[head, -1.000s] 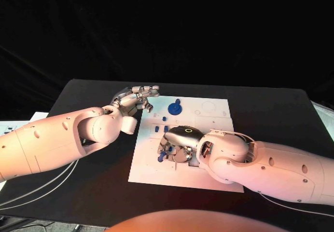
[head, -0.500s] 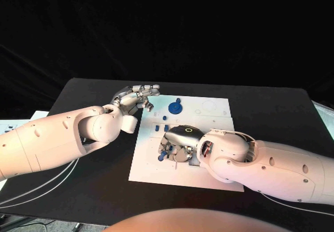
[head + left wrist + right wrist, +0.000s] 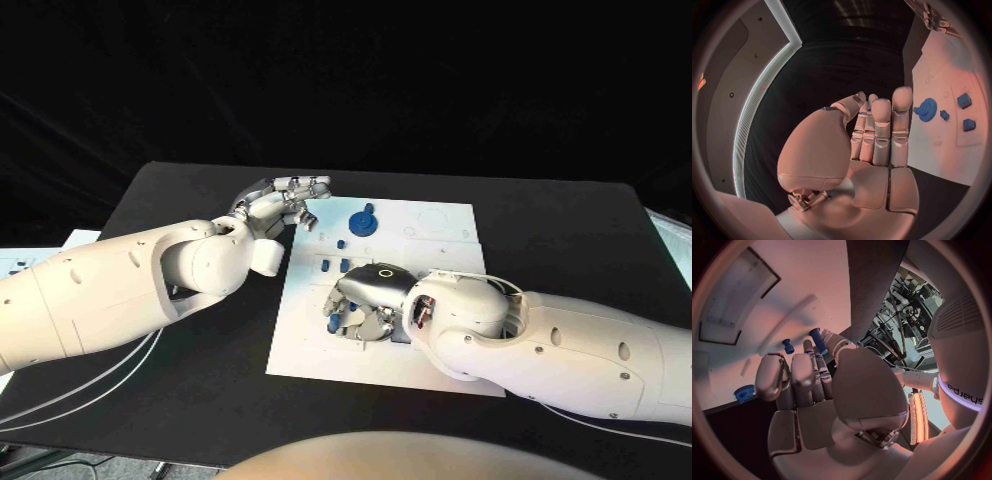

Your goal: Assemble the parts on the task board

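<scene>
Since a second ago: right hand (image 3: pixel 364 298) has shifted slightly toward the robot's left over the middle of the task board (image 3: pixel 433 370); left hand (image 3: pixel 277 205) and the loose parts are unchanged. Task board: one, white, centred on the black table (image 3: pixel 577 230). Blue gear (image 3: pixel 364 222): one, lying flat near the board's far edge. Small blue blocks (image 3: pixel 335 266): two, side by side just ahead of the right hand; one smaller blue piece (image 3: pixel 339 243) between them and the gear. Blue pegs: the right wrist view shows two, one (image 3: pixel 817 338) at the fingertips of the right hand, whether gripped I cannot tell, one (image 3: pixel 787 345) just beside it. Left hand: holds nothing, fingers part curled and together, at the board's far left corner.
</scene>
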Robot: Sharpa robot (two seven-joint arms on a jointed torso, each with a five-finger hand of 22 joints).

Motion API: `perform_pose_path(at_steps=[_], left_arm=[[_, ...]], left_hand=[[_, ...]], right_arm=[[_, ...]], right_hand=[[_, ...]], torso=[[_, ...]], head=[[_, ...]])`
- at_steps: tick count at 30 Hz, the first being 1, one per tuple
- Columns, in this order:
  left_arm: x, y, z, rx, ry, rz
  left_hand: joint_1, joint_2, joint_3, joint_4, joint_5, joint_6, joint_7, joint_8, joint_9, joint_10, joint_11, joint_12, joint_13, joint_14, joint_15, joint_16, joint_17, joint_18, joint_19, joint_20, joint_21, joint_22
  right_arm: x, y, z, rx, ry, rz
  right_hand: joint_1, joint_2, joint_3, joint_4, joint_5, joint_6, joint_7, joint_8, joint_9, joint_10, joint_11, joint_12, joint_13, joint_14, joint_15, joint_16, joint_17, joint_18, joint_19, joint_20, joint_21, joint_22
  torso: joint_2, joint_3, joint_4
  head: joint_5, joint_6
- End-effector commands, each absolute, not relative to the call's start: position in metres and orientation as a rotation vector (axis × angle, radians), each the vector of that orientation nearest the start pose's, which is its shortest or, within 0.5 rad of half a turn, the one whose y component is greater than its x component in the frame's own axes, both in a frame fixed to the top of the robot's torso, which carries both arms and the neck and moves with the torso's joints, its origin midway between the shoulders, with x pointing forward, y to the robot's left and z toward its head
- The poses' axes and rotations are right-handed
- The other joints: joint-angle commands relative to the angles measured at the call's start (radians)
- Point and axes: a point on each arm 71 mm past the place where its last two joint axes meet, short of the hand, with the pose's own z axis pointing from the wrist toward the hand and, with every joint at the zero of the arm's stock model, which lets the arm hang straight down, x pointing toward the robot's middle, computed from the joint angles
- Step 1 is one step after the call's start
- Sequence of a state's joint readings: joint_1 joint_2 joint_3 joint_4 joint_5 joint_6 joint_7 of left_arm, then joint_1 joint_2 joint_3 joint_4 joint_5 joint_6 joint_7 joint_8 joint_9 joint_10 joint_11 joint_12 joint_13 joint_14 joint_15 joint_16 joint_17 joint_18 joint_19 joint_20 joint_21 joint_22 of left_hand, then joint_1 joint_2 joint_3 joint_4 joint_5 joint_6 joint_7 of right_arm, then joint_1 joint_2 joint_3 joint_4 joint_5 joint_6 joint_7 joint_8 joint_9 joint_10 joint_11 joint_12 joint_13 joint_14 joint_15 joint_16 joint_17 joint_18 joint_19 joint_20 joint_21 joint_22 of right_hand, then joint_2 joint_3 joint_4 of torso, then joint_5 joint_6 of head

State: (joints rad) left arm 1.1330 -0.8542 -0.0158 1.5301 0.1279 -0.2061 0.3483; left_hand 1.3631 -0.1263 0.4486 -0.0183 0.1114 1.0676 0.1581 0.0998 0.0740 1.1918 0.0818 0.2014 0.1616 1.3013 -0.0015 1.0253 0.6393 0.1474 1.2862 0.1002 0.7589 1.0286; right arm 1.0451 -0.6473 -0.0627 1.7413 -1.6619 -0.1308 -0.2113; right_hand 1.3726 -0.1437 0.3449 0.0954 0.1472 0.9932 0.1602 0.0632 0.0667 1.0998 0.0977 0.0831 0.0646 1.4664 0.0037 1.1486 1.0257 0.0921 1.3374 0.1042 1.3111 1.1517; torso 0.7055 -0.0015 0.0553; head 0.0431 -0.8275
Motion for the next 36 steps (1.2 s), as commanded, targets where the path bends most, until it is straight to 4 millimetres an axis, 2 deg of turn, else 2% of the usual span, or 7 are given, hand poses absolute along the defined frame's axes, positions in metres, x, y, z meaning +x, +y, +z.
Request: perform_pose_path(at_steps=[1, 16, 25, 30, 33, 34, 36], left_arm=[[0.477, 0.207, -0.205, -1.318, 1.482, -1.665], [0.477, 0.208, -0.205, -1.319, 1.481, -1.661], [0.478, 0.21, -0.205, -1.321, 1.479, -1.655], [0.478, 0.211, -0.205, -1.321, 1.478, -1.652], [0.477, 0.211, -0.205, -1.322, 1.478, -1.651], [0.477, 0.211, -0.205, -1.322, 1.478, -1.651], [0.477, 0.211, -0.205, -1.322, 1.478, -1.652]], left_hand=[[0.012, 0.0, -0.005, -0.003, 0.006, -0.003, 0.006, 0.001, -0.001, -0.007, 0.001, 0.003, 0.002, -0.005, 0.001, -0.001, -0.001, 0.008, -0.006, -0.001, -0.005, -0.001], [0.012, 0.0, -0.005, -0.003, 0.006, -0.003, 0.006, 0.001, -0.001, -0.007, 0.001, 0.003, 0.002, -0.005, 0.001, -0.001, -0.001, 0.008, -0.006, -0.001, -0.005, -0.001], [0.012, 0.0, -0.005, -0.003, 0.006, -0.003, 0.006, 0.001, -0.001, -0.007, 0.001, 0.003, 0.002, -0.005, 0.001, -0.001, -0.001, 0.008, -0.006, -0.001, -0.005, -0.001], [0.012, 0.0, -0.005, -0.003, 0.006, -0.003, 0.006, 0.001, -0.001, -0.007, 0.001, 0.003, 0.002, -0.005, 0.001, -0.001, -0.001, 0.008, -0.006, -0.001, -0.005, -0.001], [0.012, 0.0, -0.005, -0.003, 0.006, -0.003, 0.006, 0.001, -0.001, -0.007, 0.001, 0.003, 0.002, -0.005, 0.001, -0.001, -0.001, 0.008, -0.006, -0.001, -0.005, -0.001], [0.012, 0.0, -0.005, -0.003, 0.006, -0.003, 0.006, 0.001, -0.001, -0.007, 0.001, 0.003, 0.002, -0.005, 0.001, -0.001, -0.001, 0.008, -0.006, -0.001, -0.005, -0.001], [0.012, 0.0, -0.005, -0.003, 0.006, -0.003, 0.006, 0.001, -0.001, -0.007, 0.001, 0.003, 0.002, -0.005, 0.001, -0.001, -0.001, 0.008, -0.006, -0.001, -0.005, -0.001]], right_arm=[[0.375, -0.047, -0.236, -0.554, 1.834, 0.887], [0.376, -0.064, -0.223, -0.423, 1.713, 0.941], [0.39, -0.137, -0.195, -0.063, 1.829, 0.92], [0.388, -0.184, -0.189, 0.078, 1.905, 0.804], [0.385, -0.205, -0.192, 0.136, 1.94, 0.715], [0.384, -0.212, -0.193, 0.15, 1.949, 0.68], [0.381, -0.223, -0.195, 0.169, 1.965, 0.613]], right_hand=[[0.001, 0.0, -0.008, -0.002, 0.007, -0.007, -0.003, 0.0, 0.0, -0.002, -0.001, 0.005, 0.002, 0.016, 0.005, 0.002, 0.003, 0.003, 0.001, 0.007, -0.003, 0.001], [0.008, 0.001, -0.091, -0.012, -0.009, -0.037, 0.008, 0.003, 0.003, -0.117, 0.016, -0.001, 0.0, 0.003, 0.017, -0.034, -0.043, 0.014, -0.028, 0.017, -0.043, -0.055], [0.01, 0.032, -0.116, -0.002, 0.01, -0.006, 0.023, 0.011, 0.008, 0.005, 0.009, 0.089, 0.021, 0.013, 0.013, -0.011, -0.021, 0.009, -0.008, 0.015, -0.025, -0.03], [-0.033, 0.033, -0.149, 0.037, 0.024, 0.044, -0.02, 0.038, 0.018, 0.194, -0.044, 0.218, 0.09, 0.047, -0.025, 0.101, 0.106, -0.018, 0.066, -0.013, 0.064, 0.098], [-0.076, 0.031, -0.187, 0.073, 0.117, 0.066, -0.042, 0.055, 0.023, 0.256, -0.065, 0.334, 0.179, 0.054, -0.045, 0.141, 0.15, -0.029, 0.093, -0.036, 0.099, 0.148], [-0.073, 0.019, -0.223, 0.081, 0.169, 0.067, -0.061, 0.065, 0.025, 0.208, -0.073, 0.454, 0.298, 0.056, -0.058, 0.165, 0.173, -0.034, 0.102, -0.051, 0.116, 0.17], [-0.073, 0.049, -0.242, 0.102, 0.16, 0.068, -0.054, 0.077, 0.028, 0.216, -0.071, 0.707, 0.576, 0.057, -0.054, 0.191, 0.205, -0.04, 0.113, -0.045, 0.134, 0.199]], torso=[[0.0, -0.0002, 0.0003], [-0.001, 0.0015, -0.0019], [-0.009, -0.0031, -0.0116], [-0.012, -0.0033, -0.0236], [-0.013, -0.0034, -0.0302], [-0.014, -0.0034, -0.033], [-0.014, -0.0029, -0.0375]], head=[[-0.001, -0.001], [-0.011, 0.007], [-0.049, 0.023], [-0.061, 0.027], [-0.063, 0.03], [-0.063, 0.03], [-0.065, 0.03]])
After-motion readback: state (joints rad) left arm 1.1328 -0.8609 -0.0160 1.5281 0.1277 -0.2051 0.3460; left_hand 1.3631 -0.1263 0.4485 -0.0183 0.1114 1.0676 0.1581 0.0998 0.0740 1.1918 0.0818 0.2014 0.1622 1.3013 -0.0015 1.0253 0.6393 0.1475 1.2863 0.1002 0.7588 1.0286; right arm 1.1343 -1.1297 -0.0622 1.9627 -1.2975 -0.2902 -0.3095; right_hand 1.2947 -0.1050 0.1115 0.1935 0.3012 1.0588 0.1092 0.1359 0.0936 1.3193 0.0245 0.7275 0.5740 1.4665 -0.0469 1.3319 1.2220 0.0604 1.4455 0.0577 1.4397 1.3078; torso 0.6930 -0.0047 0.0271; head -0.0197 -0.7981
